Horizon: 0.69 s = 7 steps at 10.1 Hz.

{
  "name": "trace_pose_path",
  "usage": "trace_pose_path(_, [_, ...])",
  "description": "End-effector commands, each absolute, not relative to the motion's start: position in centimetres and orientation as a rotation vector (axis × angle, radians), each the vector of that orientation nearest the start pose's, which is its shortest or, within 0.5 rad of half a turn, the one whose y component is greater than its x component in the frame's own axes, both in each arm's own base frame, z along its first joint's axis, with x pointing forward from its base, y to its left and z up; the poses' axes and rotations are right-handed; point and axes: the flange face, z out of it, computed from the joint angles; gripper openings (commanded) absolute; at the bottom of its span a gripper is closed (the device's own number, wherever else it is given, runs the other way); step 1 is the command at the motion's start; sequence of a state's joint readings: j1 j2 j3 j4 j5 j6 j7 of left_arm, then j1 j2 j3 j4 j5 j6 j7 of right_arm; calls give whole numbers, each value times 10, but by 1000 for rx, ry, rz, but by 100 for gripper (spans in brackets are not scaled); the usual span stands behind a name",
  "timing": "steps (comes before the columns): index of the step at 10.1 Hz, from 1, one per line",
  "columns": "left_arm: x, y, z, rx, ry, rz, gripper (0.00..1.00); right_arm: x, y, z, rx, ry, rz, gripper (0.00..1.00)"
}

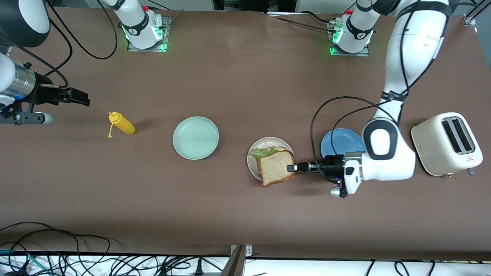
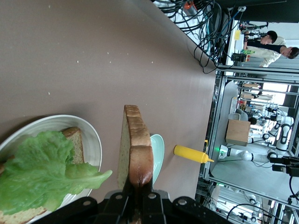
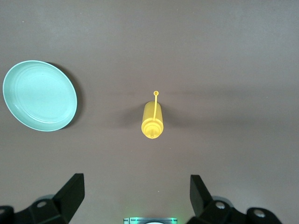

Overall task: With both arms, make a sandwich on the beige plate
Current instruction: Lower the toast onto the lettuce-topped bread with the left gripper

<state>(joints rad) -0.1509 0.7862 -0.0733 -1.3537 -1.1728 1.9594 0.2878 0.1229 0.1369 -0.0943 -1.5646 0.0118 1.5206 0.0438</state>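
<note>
Tan bread slice [image 1: 277, 168] held over lettuce [image 1: 262, 153] and bread on beige plate [image 1: 252, 161].

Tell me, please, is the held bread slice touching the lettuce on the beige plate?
Apart. The left wrist view shows the bread slice, upright in the left gripper, with bare table between it and the lettuce.

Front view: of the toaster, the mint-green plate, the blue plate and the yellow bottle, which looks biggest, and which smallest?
Largest to smallest, as they look:
1. Toaster
2. Mint-green plate
3. Blue plate, though the left arm covers part of it, so its place below the mint-green one is unsure
4. Yellow bottle, clearly the smallest
</note>
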Motion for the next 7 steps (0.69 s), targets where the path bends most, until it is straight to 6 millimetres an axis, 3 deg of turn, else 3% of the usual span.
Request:
trace_pose_path(1, [703,-212,261,2033,199,-164,0,580,21,548,-3143,44,272,100])
trace_pose_path(3, [692,-220,247,2024,236,-199,0,580,22,549,-3143,42,267,100])
trace_pose_path(7, [682,-234,245,2029,277,-254,0,580,22,548,-3143,42,269,100])
